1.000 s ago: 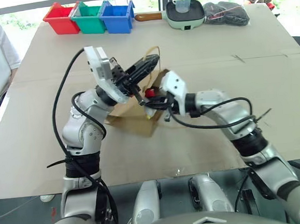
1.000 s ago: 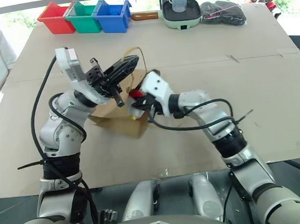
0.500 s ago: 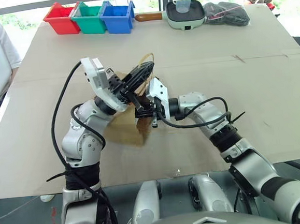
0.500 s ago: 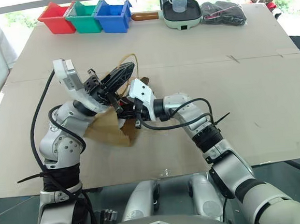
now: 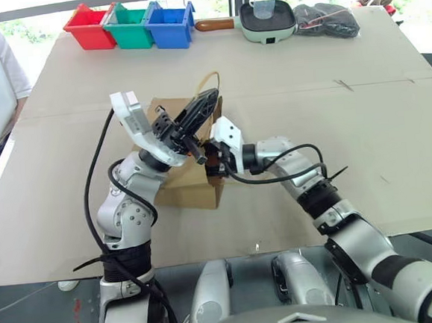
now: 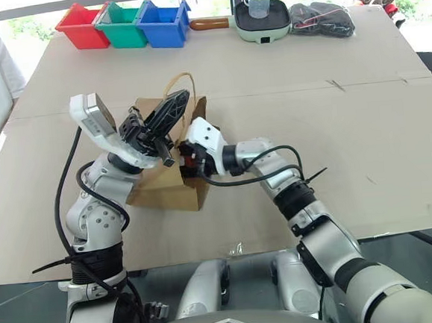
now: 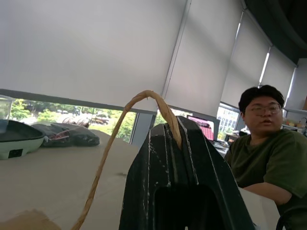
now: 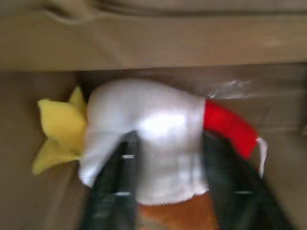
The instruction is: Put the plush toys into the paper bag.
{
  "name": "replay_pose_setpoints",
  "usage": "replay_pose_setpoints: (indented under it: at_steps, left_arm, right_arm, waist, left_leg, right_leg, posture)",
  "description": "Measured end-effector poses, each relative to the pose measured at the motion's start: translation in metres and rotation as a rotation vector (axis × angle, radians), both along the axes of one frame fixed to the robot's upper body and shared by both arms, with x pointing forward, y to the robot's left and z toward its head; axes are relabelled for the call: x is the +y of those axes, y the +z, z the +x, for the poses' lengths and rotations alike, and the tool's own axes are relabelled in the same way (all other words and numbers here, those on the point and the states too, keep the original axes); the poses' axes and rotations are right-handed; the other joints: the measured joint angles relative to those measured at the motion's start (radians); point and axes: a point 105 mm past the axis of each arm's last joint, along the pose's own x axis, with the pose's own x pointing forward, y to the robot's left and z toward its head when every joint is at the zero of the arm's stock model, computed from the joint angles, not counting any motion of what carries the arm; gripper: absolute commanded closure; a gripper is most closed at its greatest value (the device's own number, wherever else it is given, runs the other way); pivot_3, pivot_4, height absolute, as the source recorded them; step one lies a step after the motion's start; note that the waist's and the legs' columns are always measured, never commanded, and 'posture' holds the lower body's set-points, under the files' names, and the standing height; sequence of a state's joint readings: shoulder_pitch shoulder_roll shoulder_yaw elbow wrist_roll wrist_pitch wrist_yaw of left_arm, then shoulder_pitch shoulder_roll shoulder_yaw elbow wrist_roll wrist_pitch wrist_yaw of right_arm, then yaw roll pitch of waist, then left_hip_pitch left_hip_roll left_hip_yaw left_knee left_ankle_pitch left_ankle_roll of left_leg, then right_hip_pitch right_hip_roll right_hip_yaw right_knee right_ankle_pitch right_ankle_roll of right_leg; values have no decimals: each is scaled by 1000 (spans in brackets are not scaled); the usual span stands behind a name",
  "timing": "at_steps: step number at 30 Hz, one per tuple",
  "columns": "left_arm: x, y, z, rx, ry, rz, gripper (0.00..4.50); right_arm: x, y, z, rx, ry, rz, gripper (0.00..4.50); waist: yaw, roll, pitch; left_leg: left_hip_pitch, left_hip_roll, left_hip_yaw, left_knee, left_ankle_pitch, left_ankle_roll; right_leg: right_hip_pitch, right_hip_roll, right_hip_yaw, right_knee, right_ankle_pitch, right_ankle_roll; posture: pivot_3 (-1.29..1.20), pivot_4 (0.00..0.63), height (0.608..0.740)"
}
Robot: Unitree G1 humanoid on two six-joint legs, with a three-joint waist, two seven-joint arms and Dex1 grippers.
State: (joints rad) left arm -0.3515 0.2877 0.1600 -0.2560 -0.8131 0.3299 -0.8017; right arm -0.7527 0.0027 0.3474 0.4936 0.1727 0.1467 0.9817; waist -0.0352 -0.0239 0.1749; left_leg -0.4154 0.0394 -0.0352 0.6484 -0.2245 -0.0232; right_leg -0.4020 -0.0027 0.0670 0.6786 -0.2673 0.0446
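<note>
Daylight, bright and even, comes from the windows beyond the far edge of the table [image 5: 392, 118]; green trees show through the glass there. Shadows on the tabletop are soft and short. The head views are sharp across the table, with slight bowing of its far edge. Left wrist view: pale blinds are softly lit, and the person [image 7: 261, 143] behind the table is in fair focus. Right wrist view: dim and warm, heavily blurred; the white plush toy [image 8: 144, 143] smears, with glare on its middle.

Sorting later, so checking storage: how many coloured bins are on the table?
3, in a row at the table's far left edge: red bin, green bin beside it, then blue bin. None look hidden.
</note>
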Motion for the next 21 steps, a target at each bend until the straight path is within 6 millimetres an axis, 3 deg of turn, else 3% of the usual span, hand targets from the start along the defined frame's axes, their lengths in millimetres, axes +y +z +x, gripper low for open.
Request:
replay_pose_setpoints:
  at_steps: [3, 7, 14, 17, 21]
  left_arm:
    - [3, 1, 2, -4, 8, -13, 4500]
    - [9, 7, 9, -10, 17, -49, 4500]
    - [0, 31, 18, -56, -37, -167, 4500]
    - [-17, 41, 27, -53, -100, -228, 4500]
    - [-25, 80, 25, -143, -162, -285, 4500]
  right_arm:
    - [-24, -9, 1, 3, -34, -60, 358]
    - [-65, -15, 4, 21, -142, -160, 358]
    - [-139, 17, 8, -2, -448, -208, 358]
    - [-173, 36, -1, 52, -581, -152, 358]
    - [-220, 77, -23, 69, -755, -28, 358]
  waist:
    - [0, 0, 0]
    - [0, 0, 0]
    - [2, 0, 0]
    - [7, -1, 1]
    - [13, -1, 1]
  left_leg:
    - [0, 0, 0, 0, 0, 0]
    - [-1, 0, 0, 0, 0, 0]
    - [-1, 0, 0, 0, 0, 0]
    - [-2, -1, 0, 1, 0, 0]
    - [-1, -1, 1, 1, 0, 0]
  right_leg:
    - [0, 0, 0, 0, 0, 0]
    - [0, 0, 0, 0, 0, 0]
    - [0, 1, 0, -1, 0, 0]
    - [0, 0, 0, -1, 0, 0]
    - [0, 1, 2, -2, 0, 1]
  posture:
    - [0, 150, 740]
    - [0, 150, 740]
    - [0, 150, 740]
    - [0, 150, 740]
    - [0, 150, 740]
